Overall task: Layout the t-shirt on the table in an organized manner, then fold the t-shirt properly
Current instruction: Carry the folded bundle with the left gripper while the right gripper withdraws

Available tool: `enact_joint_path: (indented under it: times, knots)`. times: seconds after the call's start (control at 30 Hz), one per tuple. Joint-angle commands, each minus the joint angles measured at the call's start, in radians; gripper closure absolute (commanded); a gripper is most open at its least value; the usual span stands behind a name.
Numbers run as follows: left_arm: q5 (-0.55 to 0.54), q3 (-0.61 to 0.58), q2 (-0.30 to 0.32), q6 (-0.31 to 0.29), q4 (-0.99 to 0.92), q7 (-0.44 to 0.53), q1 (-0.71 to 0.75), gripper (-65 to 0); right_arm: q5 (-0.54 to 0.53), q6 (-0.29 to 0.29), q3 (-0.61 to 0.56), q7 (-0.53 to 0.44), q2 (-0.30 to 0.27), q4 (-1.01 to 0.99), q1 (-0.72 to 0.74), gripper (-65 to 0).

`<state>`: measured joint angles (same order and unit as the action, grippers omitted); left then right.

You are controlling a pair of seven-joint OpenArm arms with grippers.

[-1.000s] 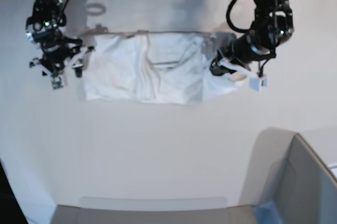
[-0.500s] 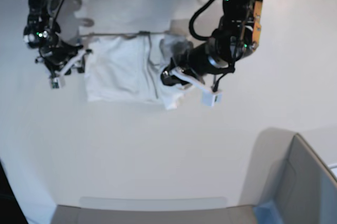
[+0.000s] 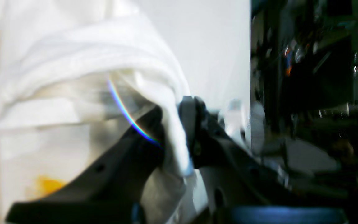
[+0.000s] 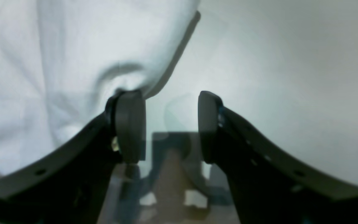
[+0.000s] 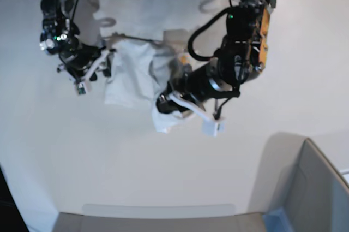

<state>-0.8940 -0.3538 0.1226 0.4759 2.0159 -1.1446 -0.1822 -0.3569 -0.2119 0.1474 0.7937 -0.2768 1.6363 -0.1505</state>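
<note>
The left gripper (image 5: 166, 106), pinching a fold of the t-shirt (image 5: 131, 73), has dragged it further across the table (image 5: 109, 166); the shirt is narrower than before. The right gripper (image 4: 171, 124) stands wide, one finger (image 4: 129, 124) touching the shirt's edge.

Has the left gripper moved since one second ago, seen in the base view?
Yes. The left gripper, shut on the t-shirt, has travelled toward the view's left, away from the grey box at the corner, dragging that side of the cloth over.
</note>
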Motion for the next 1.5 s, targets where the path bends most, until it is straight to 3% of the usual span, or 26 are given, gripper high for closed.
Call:
enact_joint_path:
  times: [0.0, 0.23, 0.33, 0.57, 0.73, 0.9, 1.23, 1.33, 1.47]
  knots:
    - [-0.046, 0.026, 0.016, -0.003, 0.018, 0.001, -0.026, 0.0, -0.003, -0.008, 0.002, 0.019, -0.006, 0.008, 0.001, -29.0]
    - [-0.420, 0.233, 0.119, -0.003, 0.015, -0.008, -0.107, 0.0, -0.003, -0.008, 0.001, 0.019, -0.005, 0.006, 0.001, -29.0]
    - [-0.480, 0.230, 0.137, -0.003, 0.010, -0.010, -0.109, 0.0, -0.003, -0.008, 0.001, 0.019, -0.005, 0.006, 0.002, -29.0]
    - [-0.443, 0.083, 0.128, -0.001, -0.010, 0.001, -0.058, 0.0, -0.003, -0.008, 0.001, 0.020, -0.003, 0.006, 0.007, -29.0]
    - [-0.331, 0.023, 0.053, -0.001, -0.010, -0.010, -0.038, 0.0, -0.001, -0.008, 0.001, 0.025, 0.011, 0.006, 0.007, -29.0]
    - [-0.316, 0.017, 0.018, -0.001, -0.036, -0.010, -0.026, 0.0, -0.001, -0.008, 0.001, 0.025, 0.018, 0.006, -0.001, -29.0]
    - [-0.316, 0.017, 0.015, -0.001, -0.166, 0.002, -0.030, 0.0, -0.009, -0.008, 0.016, 0.020, 0.030, 0.043, -0.028, -29.0]
    - [-0.311, 0.017, 0.015, -0.001, -0.189, 0.002, -0.026, 0.0, -0.011, -0.007, 0.068, 0.020, 0.046, 0.114, -0.051, -29.0]
    - [-0.199, -0.038, -0.013, 0.001, -0.194, 0.002, -0.026, 0.0, -0.011, -0.007, 0.151, 0.025, 0.073, 0.172, -0.051, -29.0]
